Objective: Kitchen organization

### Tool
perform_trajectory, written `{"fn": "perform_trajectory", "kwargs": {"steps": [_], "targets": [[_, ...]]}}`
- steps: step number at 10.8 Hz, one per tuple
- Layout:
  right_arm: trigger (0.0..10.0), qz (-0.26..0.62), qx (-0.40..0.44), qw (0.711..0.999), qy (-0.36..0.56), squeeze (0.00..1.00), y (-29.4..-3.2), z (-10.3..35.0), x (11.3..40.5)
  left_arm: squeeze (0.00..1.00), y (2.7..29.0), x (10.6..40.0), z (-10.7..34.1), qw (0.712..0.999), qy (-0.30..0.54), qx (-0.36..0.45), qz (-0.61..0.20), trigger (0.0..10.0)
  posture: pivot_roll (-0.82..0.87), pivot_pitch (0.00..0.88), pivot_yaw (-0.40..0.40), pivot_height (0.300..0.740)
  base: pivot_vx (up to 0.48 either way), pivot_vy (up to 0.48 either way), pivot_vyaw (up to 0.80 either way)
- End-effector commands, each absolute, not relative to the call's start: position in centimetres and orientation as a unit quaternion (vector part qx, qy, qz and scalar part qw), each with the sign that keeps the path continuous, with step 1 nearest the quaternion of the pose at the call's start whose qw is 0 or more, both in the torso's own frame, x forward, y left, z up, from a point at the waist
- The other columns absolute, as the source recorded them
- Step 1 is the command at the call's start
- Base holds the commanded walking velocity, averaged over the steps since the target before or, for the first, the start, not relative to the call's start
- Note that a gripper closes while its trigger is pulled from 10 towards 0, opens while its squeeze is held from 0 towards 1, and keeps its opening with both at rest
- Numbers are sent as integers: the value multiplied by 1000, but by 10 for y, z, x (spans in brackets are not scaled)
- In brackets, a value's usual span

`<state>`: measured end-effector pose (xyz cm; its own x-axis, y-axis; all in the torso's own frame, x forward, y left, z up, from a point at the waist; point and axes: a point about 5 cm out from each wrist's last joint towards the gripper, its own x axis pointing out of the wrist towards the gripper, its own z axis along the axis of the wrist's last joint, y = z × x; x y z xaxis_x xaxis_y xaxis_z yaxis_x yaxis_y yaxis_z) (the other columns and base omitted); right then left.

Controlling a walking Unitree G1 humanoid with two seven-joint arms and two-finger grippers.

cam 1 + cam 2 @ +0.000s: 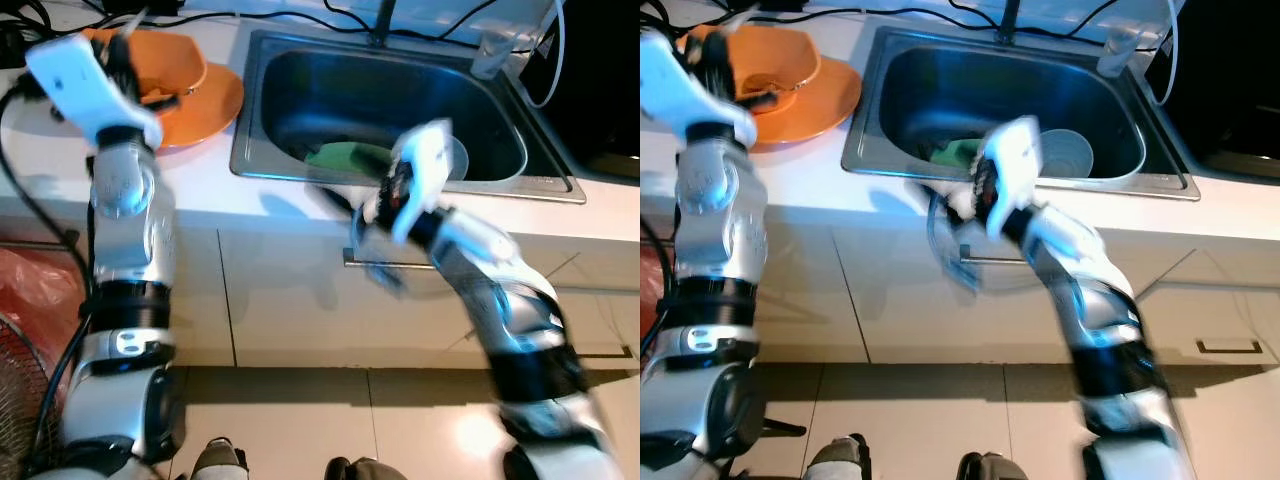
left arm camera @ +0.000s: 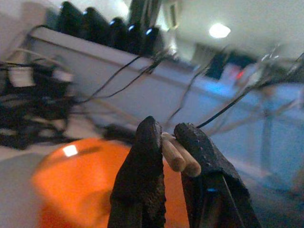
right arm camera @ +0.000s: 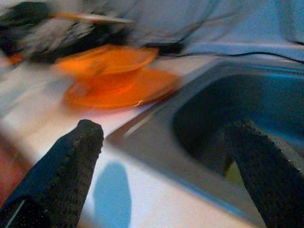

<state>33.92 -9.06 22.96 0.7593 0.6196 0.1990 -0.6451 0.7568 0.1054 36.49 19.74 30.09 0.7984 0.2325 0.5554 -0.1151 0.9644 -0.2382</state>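
- Gripping a pair of wooden chopsticks (image 2: 179,156), the left gripper (image 2: 170,142) sits clenched above the orange bowl (image 1: 165,66), which rests on an orange plate (image 1: 215,105) at the far left of the white counter (image 1: 200,185).
- Right gripper (image 3: 166,142) hangs spread wide and empty at the near rim of the steel sink (image 1: 262,160), blurred.
- Inside the sink lie a green sponge (image 1: 340,155) and a clear bowl (image 1: 1068,152).

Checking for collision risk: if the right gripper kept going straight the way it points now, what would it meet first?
Probably the orange plate and bowl: the open right gripper points across the white counter edge toward them. Blur leaves depth uncertain.
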Motion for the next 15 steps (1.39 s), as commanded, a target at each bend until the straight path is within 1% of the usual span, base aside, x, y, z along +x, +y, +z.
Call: {"fn": "perform_trajectory", "kwargs": {"steps": [1,2,3,5,7,8,9,14,15], "targets": [[10000,280,132,948,-78,0,-108,228,348,0,185,361,319,937,-327,-115,52,0,15,139,-77,740,0,0,0],[10000,245,168,952,-76,0,-114,226,354,0,174,360,324,936,-326,-133,23,0,22,138,-73,740,0,0,0],[10000,235,171,954,-73,0,-116,224,356,0,168,359,323,936,-321,-141,11,0,23,137,-71,740,0,0,0],[10000,221,170,957,-82,0,-115,225,358,0,146,357,300,950,-281,-134,-13,0,22,134,-62,740,0,0,0],[10000,211,173,958,-91,0,-117,228,359,0,133,351,277,962,-242,-128,-24,0,22,128,-55,740,0,0,0],[10000,207,165,960,-94,0,-118,228,360,0,130,349,271,964,-234,-127,-27,0,23,127,-55,740,0,0,0],[10000,199,163,962,-97,0,-120,228,362,0,127,348,265,967,-223,-122,-26,0,24,119,-53,740,0,0,800],[10000,198,161,961,-104,0,-121,232,365,0,129,342,258,972,-211,-106,-16,0,29,106,-61,740,0,0,0],[10000,199,160,961,-106,0,-120,233,366,0,130,343,258,972,-210,-104,-13,0,27,102,-61,740,0,-319,0]]}}
